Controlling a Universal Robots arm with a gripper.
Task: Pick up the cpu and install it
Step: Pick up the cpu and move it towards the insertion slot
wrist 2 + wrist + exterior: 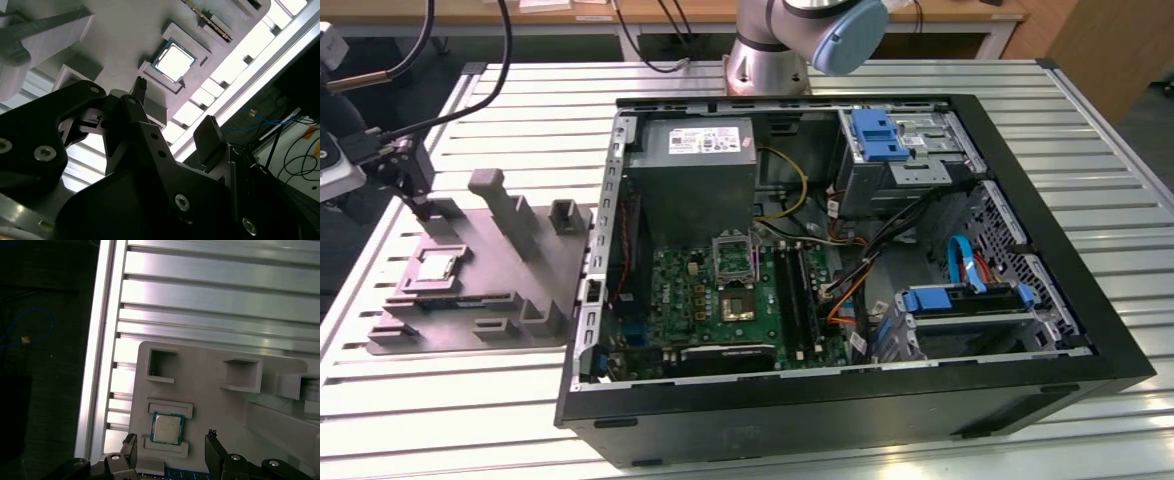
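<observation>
First wrist view: the gripper has its jaws spread wide and holds nothing. Its two dark fingers stand on either side of the cpu, and neither touches it. The cpu lies flat, silvery top up, in a shallow seat on the grey holder, between two raised lips. Other pockets and ribs rise from the holder farther on. Past its edge run the bright slats of the table.

Second wrist view: again the fingers are apart, and the cpu sits in its seat beyond them.

Exterior view: nearest is the black wall of the open case, which lies on its side on the table. Inside it is the green motherboard with the socket, its dark centre bare and its frame raised on the far side. Beyond that is the grey power supply. At the exterior view's left, well apart from the case's socket, the holder bears the cpu near its left edge, with the gripper above the holder's far part. Farthest back, the arm base stands behind the case.
</observation>
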